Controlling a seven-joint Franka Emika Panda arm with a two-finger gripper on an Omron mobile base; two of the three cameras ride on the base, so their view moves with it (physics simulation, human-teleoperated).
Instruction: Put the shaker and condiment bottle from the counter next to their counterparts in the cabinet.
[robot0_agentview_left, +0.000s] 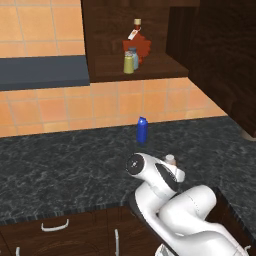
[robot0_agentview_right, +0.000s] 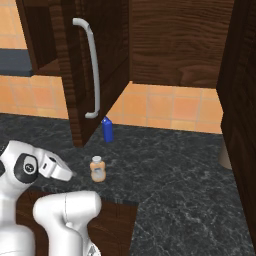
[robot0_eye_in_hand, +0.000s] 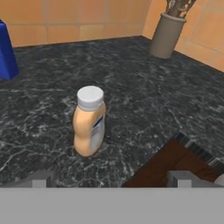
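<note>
On the dark stone bench (robot0_eye_in_hand: 144, 100) the tan-orange condiment bottle (robot0_eye_in_hand: 89, 120) stands upright with its pale cap on, alone on bare stone near the front edge. Seen from the hand camera it sits just above the two fingers, whose tips (robot0_eye_in_hand: 38, 179) stand spread wide with the bottle between them but farther off, touching neither. A blue bottle (robot0_eye_in_hand: 6, 52) stands at about 10 o'clock from it, well apart, toward the tiled wall; a grey pot of utensils (robot0_eye_in_hand: 166, 35) stands at about 1 o'clock, in the corner. From the left base camera, the yellow-green shaker (robot0_agentview_left: 128, 63) stands on the shelf of the open cabinet (robot0_agentview_left: 105, 45), just beside the grey-blue shaker (robot0_agentview_left: 134, 57), with the red leaf-shaped bottle (robot0_agentview_left: 142, 46) behind them. From the right base camera, the cabinet door (robot0_agentview_right: 82, 70) hangs open above the blue bottle.
</note>
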